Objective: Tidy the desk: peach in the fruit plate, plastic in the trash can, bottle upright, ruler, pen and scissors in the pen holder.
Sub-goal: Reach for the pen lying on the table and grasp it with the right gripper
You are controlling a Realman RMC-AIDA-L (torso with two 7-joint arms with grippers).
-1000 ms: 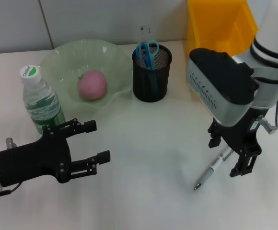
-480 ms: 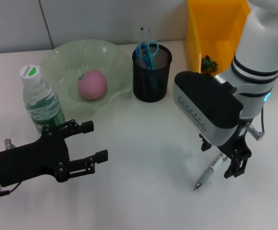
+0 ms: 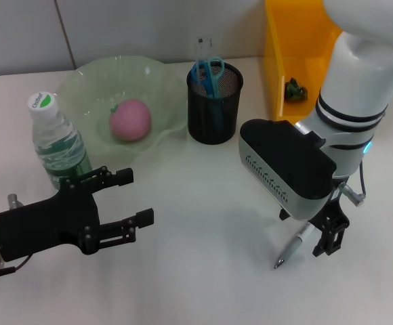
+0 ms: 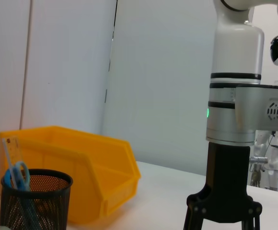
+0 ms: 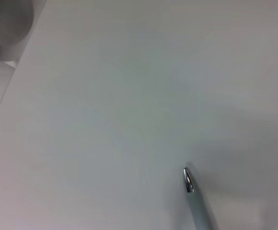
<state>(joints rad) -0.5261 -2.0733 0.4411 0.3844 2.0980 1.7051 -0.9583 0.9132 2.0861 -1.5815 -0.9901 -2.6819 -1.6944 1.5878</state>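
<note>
The pen point(image 3: 297, 245) was seen lying flat on the table point(image 3: 203, 271) toward its right front part, its tip pointing at the front edge. The right pincer point(image 3: 318, 230) was lowered over the pen's rear end, its black fingers point(image 3: 331, 237) spread to either side of the barrel, not closed on it. In the right wrist view only the pen's metal tip point(image 5: 189, 181) and part of its barrel were shown against the bare table surface.

The pen holder point(image 3: 214, 103) was stood near the middle of the back edge, with the scissors point(image 3: 209, 71) and the ruler point(image 3: 202, 46) held upright in it. Just beside it, toward the left, the fruit plate point(image 3: 81, 88) was set with the peach point(image 3: 130, 120) in it. The bottle point(image 3: 58, 143) was stood upright near the left edge, touching the plate's rim. The trash can point(image 3: 301, 47) was placed at the back right corner, a small dark item lying inside.

The left pincer point(image 3: 132, 199) was held released above the front left part of the table, nothing between its fingers.
</note>
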